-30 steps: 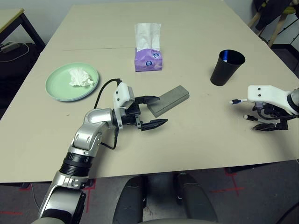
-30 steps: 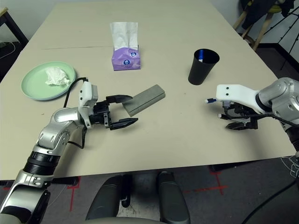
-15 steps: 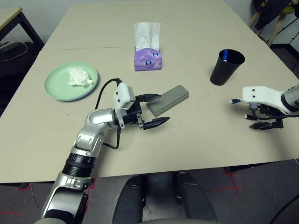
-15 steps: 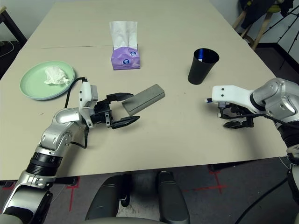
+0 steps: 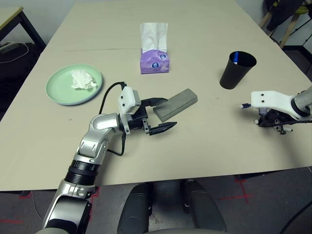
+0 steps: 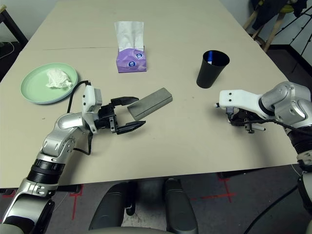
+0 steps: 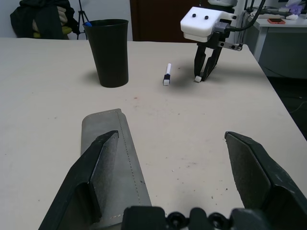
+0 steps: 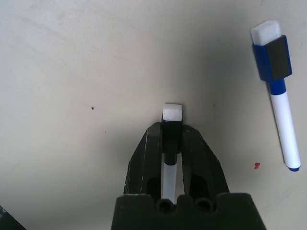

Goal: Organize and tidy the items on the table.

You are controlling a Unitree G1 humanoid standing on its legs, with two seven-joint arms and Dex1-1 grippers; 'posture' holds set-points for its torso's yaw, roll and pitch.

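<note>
Pinching a white pen in our right gripper, maybe touching the table; left gripper gapes, second pen at two o'clock.

Two white pens, one black cup, one green plate, one grey case.

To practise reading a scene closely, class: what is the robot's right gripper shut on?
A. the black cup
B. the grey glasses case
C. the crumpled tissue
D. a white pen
D. In the right wrist view the right gripper is shut on a white pen, whose capped end sticks out past the fingertips.
</note>
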